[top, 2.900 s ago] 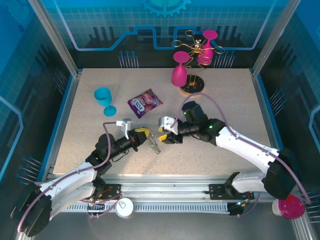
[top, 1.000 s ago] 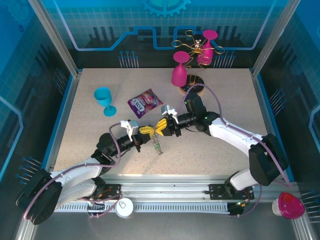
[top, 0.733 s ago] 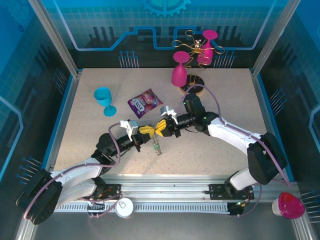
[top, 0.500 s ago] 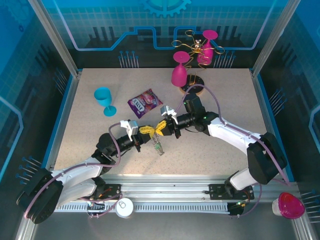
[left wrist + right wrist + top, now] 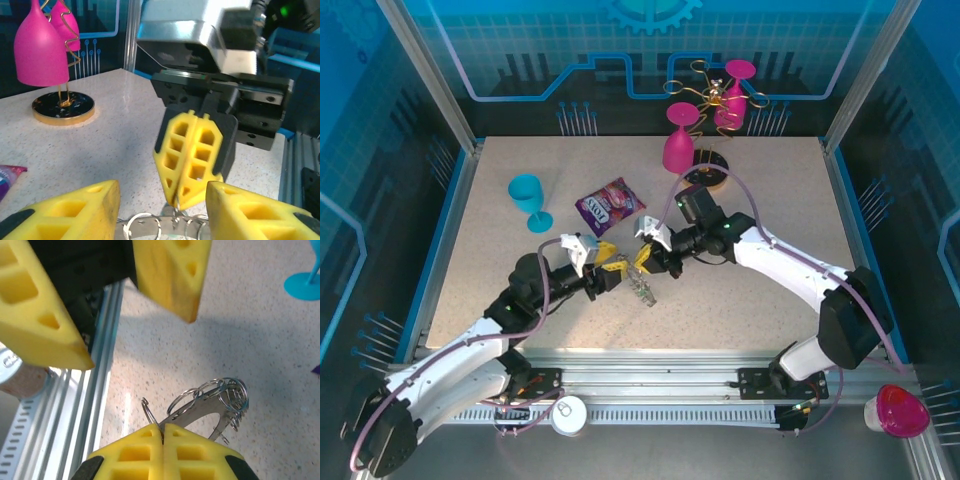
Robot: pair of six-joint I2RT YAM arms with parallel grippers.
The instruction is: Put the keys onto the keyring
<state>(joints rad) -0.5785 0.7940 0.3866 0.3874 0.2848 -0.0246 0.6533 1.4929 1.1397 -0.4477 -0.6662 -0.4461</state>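
Fingers of my left gripper [image 5: 610,260] stand apart, holding nothing; just right of them the keyring [image 5: 200,407] hangs by one wire loop near the middle of the table [image 5: 770,290]; my right gripper [image 5: 162,431] is clenched on that loop, facing the left one.

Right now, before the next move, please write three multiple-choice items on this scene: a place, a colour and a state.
1. Where does the snack packet lie?
A. between the goblet and the glass rack
B. inside the goblet
C. on the rack
2. What colour is the goblet?
A. pink
B. blue
C. yellow
3. How is the right tool?
A. open over the packet
B. open and empty
C. shut on the keyring
Key: 1 A, it lies between them; 2 B, bowl and foot are blue; 3 C, it pinches the ring.
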